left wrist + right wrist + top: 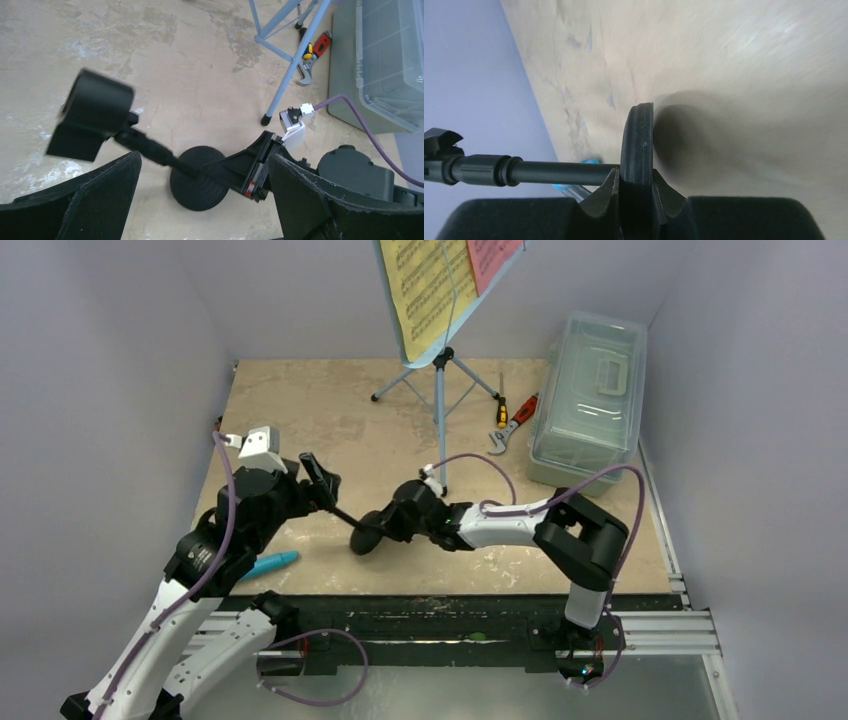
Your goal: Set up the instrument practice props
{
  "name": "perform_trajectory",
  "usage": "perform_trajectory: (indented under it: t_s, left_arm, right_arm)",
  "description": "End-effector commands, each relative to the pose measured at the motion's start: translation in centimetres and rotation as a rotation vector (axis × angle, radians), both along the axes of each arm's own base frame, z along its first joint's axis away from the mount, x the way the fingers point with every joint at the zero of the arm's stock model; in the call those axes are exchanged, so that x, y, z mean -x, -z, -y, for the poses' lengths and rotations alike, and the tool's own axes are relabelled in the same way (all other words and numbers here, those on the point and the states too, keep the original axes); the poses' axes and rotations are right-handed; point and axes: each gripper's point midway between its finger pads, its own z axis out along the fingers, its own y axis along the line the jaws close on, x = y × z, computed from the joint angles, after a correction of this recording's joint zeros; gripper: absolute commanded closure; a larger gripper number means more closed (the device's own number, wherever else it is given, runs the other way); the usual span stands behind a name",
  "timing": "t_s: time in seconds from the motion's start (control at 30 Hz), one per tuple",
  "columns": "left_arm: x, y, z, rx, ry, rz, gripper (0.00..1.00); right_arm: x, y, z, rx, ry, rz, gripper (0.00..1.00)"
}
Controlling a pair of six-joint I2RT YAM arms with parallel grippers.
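Standing at the back of the mottled beige table [300,410]: one light blue perforated music stand with tripod legs [438,405], upright. It carries the yellow sheet-music page [425,285] and the pink sheet-music page [490,258] side by side on its desk. Status: judged done.

In hand, mid-table: one black round-base mic stand [150,145].
- Parts: slim black pole, flat disc base [636,140], chunky black clip [95,105] at the far end.
- Position: not upright. The disc is turned on edge and the pole runs toward the left arm. Whether the disc touches the table cannot be told.
- Right gripper [636,182]: jaws clamped across the rim of the disc.
- Left gripper [204,159]: jaws wide apart, gripping nothing, with the clip just ahead of them.
- Status: judged unfinished. The base is not yet set flat.

Lying loose near the front edge, beside the left arm: one cyan plastic microphone [270,562], slender, on its side, apart from the clip. Status: not yet fitted, and judged the last step.

Not part of the set, right rear: clear plastic lidded box [590,390], red-handled wrench [515,425], yellow-and-black screwdriver [501,410] beside it.
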Motion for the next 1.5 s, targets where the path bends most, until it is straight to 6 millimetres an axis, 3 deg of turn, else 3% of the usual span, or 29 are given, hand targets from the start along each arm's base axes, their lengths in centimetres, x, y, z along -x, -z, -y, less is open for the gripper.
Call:
perform_trajectory:
  t_s: [0.0, 0.13, 0.23, 0.27, 0.33, 0.47, 0.6, 0.63, 0.7, 0.8, 0.93, 1.03, 1.2, 1.3, 1.33, 1.47]
  left_arm:
    - [-0.8, -2.8, 3.2, 0.126, 0.117, 0.085, 0.02]
    - [0.1, -5.9, 7.6, 0.271, 0.34, 0.183, 0.02]
    - [-0.4, -6.3, 7.6, 0.278, 0.322, 0.179, 0.05]
    - [-1.0, -5.7, 7.2, 0.253, 0.283, 0.153, 0.06]
    - [-2.0, -4.4, 6.3, 0.188, 0.226, 0.116, 0.07]
    - [-3.5, -1.0, 6.0, 0.071, 0.184, -0.002, 0.07]
    - [-3.9, 1.6, 8.1, 0.091, 0.265, -0.05, 0.06]
    - [-3.9, 1.4, 8.9, 0.126, 0.293, -0.039, 0.07]
    - [-3.6, 2.0, 10.5, 0.194, 0.359, -0.035, 0.09]
    - [-3.4, 2.4, 12.3, 0.27, 0.423, -0.034, 0.11]
    - [-3.4, 3.3, 12.9, 0.29, 0.441, -0.057, 0.09]
    - [-3.4, 3.3, 12.9, 0.287, 0.441, -0.058, 0.07]
    - [-3.7, 2.8, 12.7, 0.266, 0.438, -0.045, 0.04]
    - [-3.9, 2.8, 12.2, 0.214, 0.429, -0.052, 0.03]
    - [-4.1, 2.6, 11.8, 0.185, 0.415, -0.049, 0.03]
    - [-4.6, 1.3, 6.5, -0.011, 0.206, -0.069, 0.0]
  right_arm:
    - [-3.2, 0.6, 4.9, -0.07, 0.067, 0.085, 1.0]
    - [-3.3, 1.8, 8.7, -0.173, 0.041, 0.148, 1.0]
    - [-3.2, 1.9, 10.6, -0.248, 0.005, 0.246, 1.0]
    - [-3.3, 0.9, 10.7, -0.305, -0.017, 0.313, 1.0]
    - [-2.8, 0.9, 11.3, -0.373, -0.054, 0.378, 1.0]
    - [-1.9, 3.2, 12.0, -0.47, -0.076, 0.354, 1.0]
    - [-1.9, 6.0, 13.3, -0.412, -0.043, 0.31, 0.99]
    - [-2.0, 6.4, 13.7, -0.383, -0.035, 0.308, 0.97]
    - [-2.4, 6.8, 14.5, -0.312, -0.019, 0.312, 0.86]
    - [-3.0, 7.8, 15.7, -0.162, 0.0, 0.314, 0.59]
    - [-3.4, 9.0, 18.0, 0.036, 0.021, 0.305, 0.26]
    - [-3.5, 9.7, 19.9, 0.176, 0.032, 0.294, 0.12]
    - [-3.1, 9.1, 22.2, 0.318, 0.042, 0.259, 0.04]
    - [-3.7, 6.6, 23.4, 0.379, 0.064, 0.31, 0.03]
    - [-4.2, 4.9, 23.4, 0.379, 0.073, 0.35, 0.03]
    - [-5.3, 0.7, 24.4, 0.437, 0.075, 0.458, 0.03]
